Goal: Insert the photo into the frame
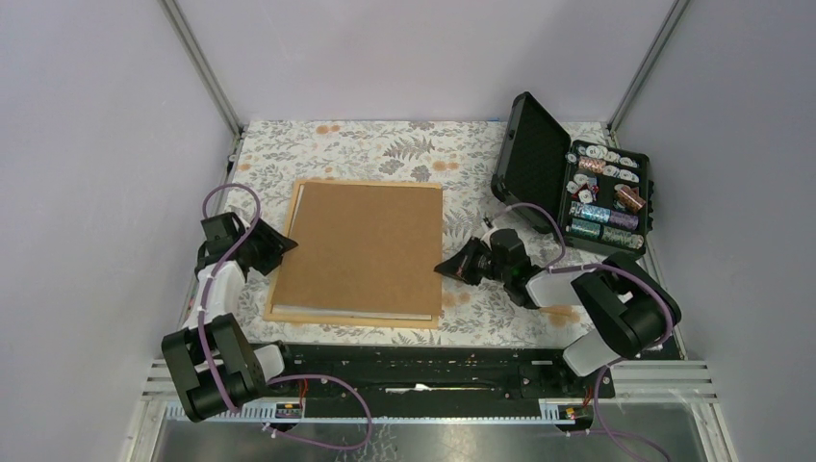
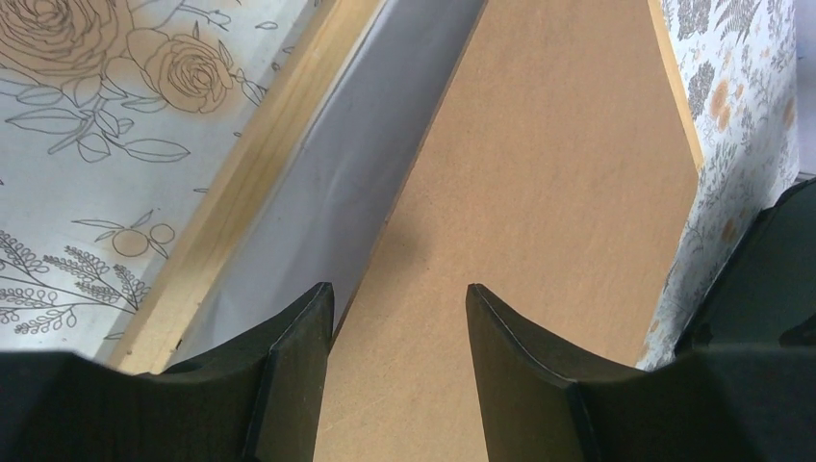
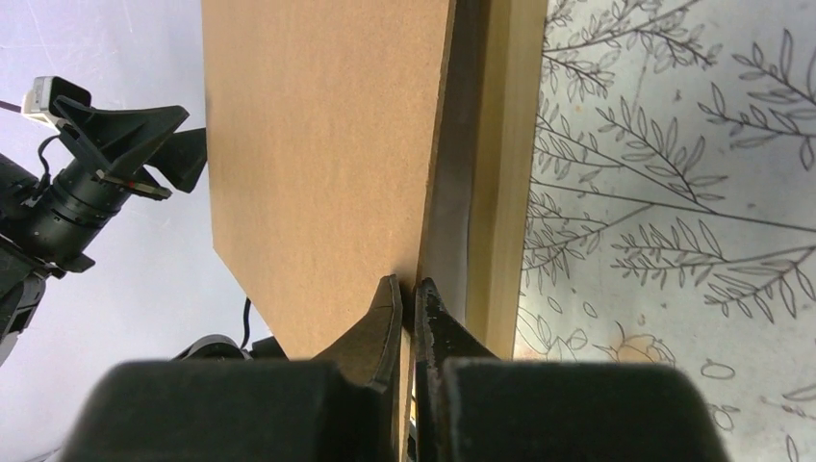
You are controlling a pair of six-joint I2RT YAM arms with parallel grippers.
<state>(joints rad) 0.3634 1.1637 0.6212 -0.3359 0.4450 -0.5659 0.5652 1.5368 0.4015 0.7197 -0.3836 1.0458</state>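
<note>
The frame [image 1: 337, 319] lies flat on the left half of the floral table, a thin light-wood rectangle. A plain brown backing board [image 1: 366, 245] covers nearly all of it. The photo is hidden. My right gripper [image 1: 441, 268] is shut on the board's right edge; in the right wrist view its fingers [image 3: 390, 308] pinch the board [image 3: 318, 144] beside the frame's moulding [image 3: 505, 173]. My left gripper [image 1: 287, 245] stands open at the board's left edge. Its view shows the board [image 2: 539, 173], a pale sheet [image 2: 366, 164] beneath it and the frame [image 2: 260, 164], with the gripper [image 2: 399, 298] over that edge.
An open black hard case [image 1: 529, 159] with several coloured rolls in its tray [image 1: 606, 192] stands at the back right. Metal corner posts and pale walls close in the table. The left arm [image 3: 96, 173] shows across the board in the right wrist view.
</note>
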